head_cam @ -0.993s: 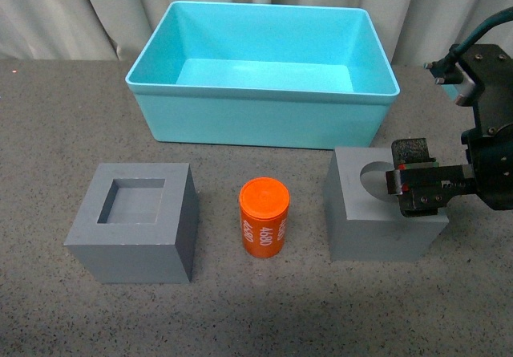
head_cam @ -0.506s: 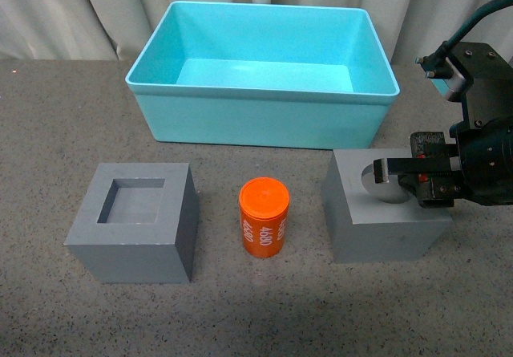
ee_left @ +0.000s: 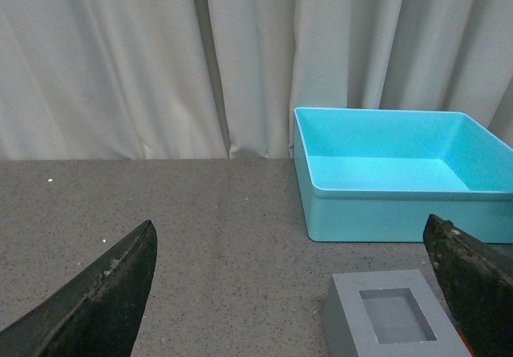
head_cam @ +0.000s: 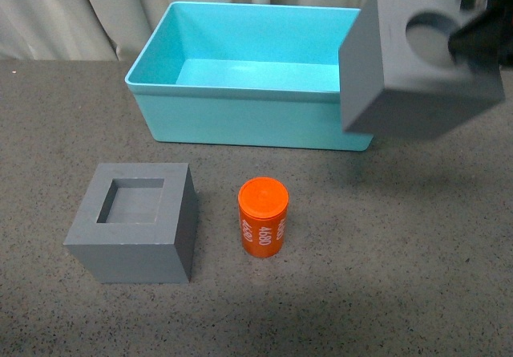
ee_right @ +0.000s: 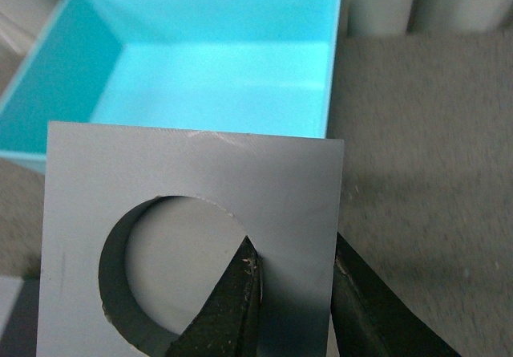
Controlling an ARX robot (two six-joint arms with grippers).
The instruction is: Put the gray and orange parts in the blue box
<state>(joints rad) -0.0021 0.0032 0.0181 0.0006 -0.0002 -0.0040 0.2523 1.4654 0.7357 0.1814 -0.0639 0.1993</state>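
Observation:
My right gripper (ee_right: 295, 273) is shut on the wall of the gray cube with the round recess (head_cam: 413, 64), one finger inside the recess, one outside. The cube hangs tilted in the air by the right end of the turquoise box (head_cam: 240, 92); it also shows in the right wrist view (ee_right: 192, 204), with the box (ee_right: 48, 92) beyond it. The gray cube with the square recess (head_cam: 136, 222) and the orange "4680" cylinder (head_cam: 263, 217) stand on the table in front of the box. My left gripper (ee_left: 296, 293) is open, above the table near the square-recess cube (ee_left: 397, 325).
Pale curtains (head_cam: 96, 12) hang behind the box. The table surface (head_cam: 361, 277) is gray and speckled. The box (ee_left: 401, 172) holds nothing that I can see.
My right gripper has lifted the round-recess cube off the table and carried it up and toward the box's right end. The other cube and the cylinder have not moved.

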